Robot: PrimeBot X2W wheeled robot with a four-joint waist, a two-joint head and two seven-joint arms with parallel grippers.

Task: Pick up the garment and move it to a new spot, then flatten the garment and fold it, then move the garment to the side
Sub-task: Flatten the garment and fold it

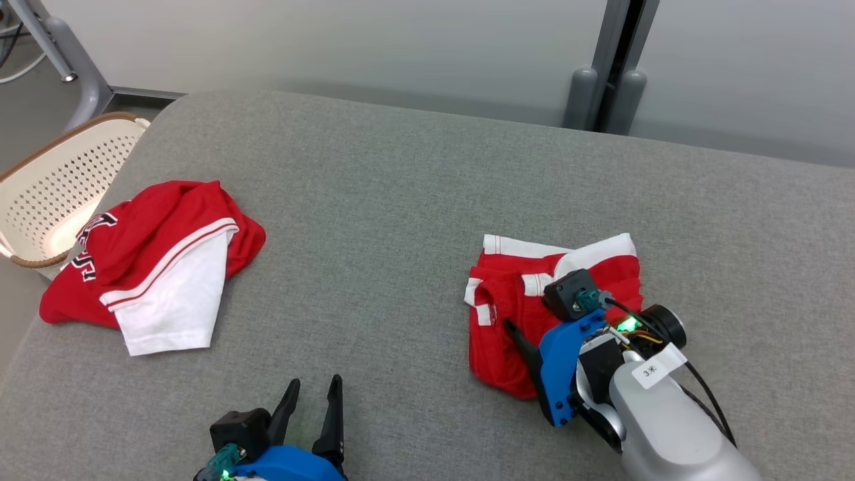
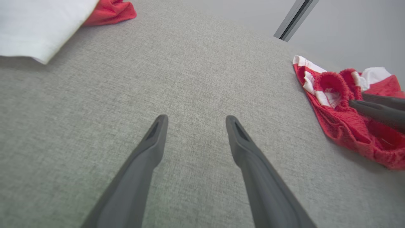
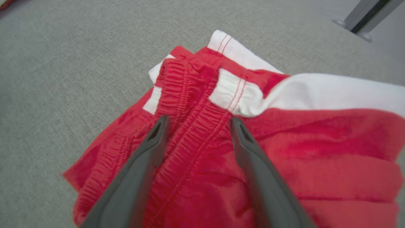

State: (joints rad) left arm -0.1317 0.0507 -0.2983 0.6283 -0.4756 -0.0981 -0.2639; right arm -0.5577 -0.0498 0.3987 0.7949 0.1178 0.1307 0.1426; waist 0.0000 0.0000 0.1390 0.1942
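The garment is a pair of red shorts [image 1: 501, 294] with white trim, lying crumpled on the grey table's right half. My right gripper [image 1: 518, 331] reaches into them from the near side. In the right wrist view the gripper [image 3: 199, 119] is open, its two fingers straddling the gathered elastic waistband of the shorts [image 3: 316, 152]. My left gripper [image 1: 314, 387] stands open at the table's near edge, apart from any cloth. The left wrist view shows the left gripper [image 2: 196, 117] over bare grey fabric, with the shorts [image 2: 345, 126] and my right fingers [image 2: 376, 107] at the right.
A red and white jersey [image 1: 153, 267] lies rumpled at the table's left edge; its white part [image 2: 38, 25] shows in the left wrist view. A cream perforated basket [image 1: 53, 187] stands beside the grey table [image 1: 401, 200] at the left. A grey post [image 1: 614, 67] rises behind.
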